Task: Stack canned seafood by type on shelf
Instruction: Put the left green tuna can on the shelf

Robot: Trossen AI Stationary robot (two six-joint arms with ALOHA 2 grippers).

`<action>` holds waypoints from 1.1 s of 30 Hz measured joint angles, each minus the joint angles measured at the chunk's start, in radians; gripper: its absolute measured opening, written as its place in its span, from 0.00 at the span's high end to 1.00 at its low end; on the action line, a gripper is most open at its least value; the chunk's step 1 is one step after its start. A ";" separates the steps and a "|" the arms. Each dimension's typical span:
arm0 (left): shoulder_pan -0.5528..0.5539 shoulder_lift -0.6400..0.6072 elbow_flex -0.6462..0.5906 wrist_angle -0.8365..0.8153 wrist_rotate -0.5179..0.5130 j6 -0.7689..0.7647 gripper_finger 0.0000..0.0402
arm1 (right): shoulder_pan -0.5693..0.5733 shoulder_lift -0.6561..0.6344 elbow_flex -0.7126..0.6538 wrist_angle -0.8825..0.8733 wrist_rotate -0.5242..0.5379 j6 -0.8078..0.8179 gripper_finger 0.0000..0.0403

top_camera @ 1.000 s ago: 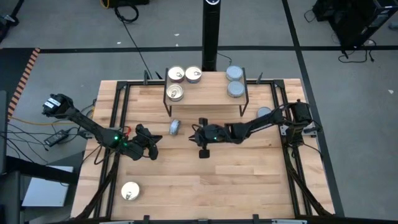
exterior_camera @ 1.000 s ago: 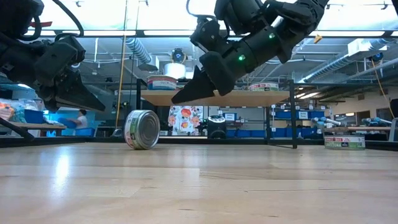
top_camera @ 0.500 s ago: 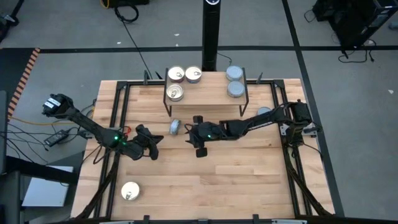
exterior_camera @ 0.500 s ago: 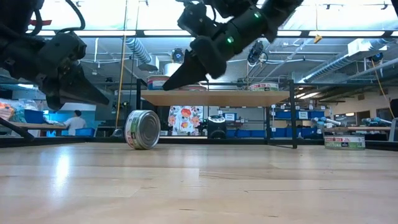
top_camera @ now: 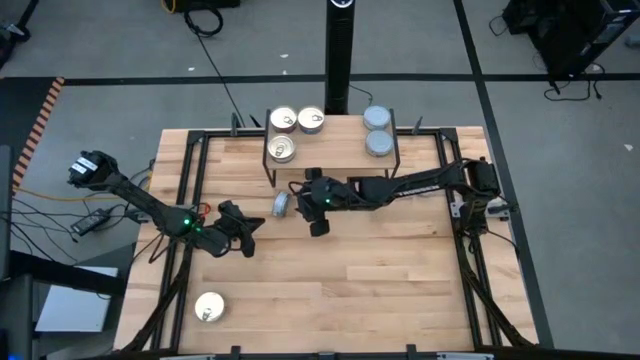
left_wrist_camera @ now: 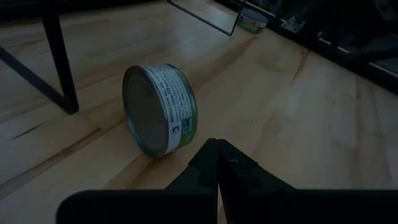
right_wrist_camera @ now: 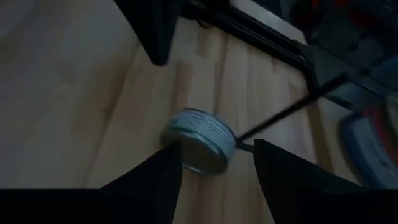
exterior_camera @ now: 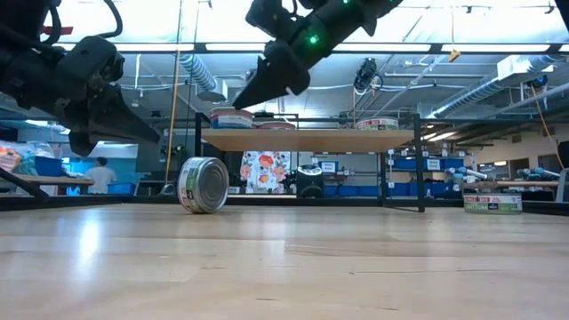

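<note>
- Hovering above the worktop (top_camera: 330, 290), the right claw (top_camera: 298, 192) has its two fingers (right_wrist_camera: 161, 180) spread apart, holding nothing; a tin on its edge (top_camera: 281, 205) lies just beside it, seen between the fingers in the right wrist view (right_wrist_camera: 200, 140).
- Left claw (top_camera: 256, 226): fingers pressed together and empty, raised off the worktop, pointing toward the same tin (left_wrist_camera: 160, 111) from the other side.
- That tin (exterior_camera: 203, 185) stands on its rim, its flat face upright, in front of the shelf (top_camera: 330, 150).
- Shelf top: three gold-lidded tins (top_camera: 284, 120) clustered at one end, two blue-grey tins (top_camera: 377, 118) at the other.
- A further gold-lidded tin (top_camera: 209, 308) lies flat near the worktop's front left corner, well apart from both claws.
- A flat tin (exterior_camera: 492, 203) rests at the far right in the low view.
</note>
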 joint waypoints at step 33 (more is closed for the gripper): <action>0.000 0.004 0.047 0.141 0.050 0.289 0.57 | 0.075 -0.003 -0.102 -0.046 0.126 0.073 0.99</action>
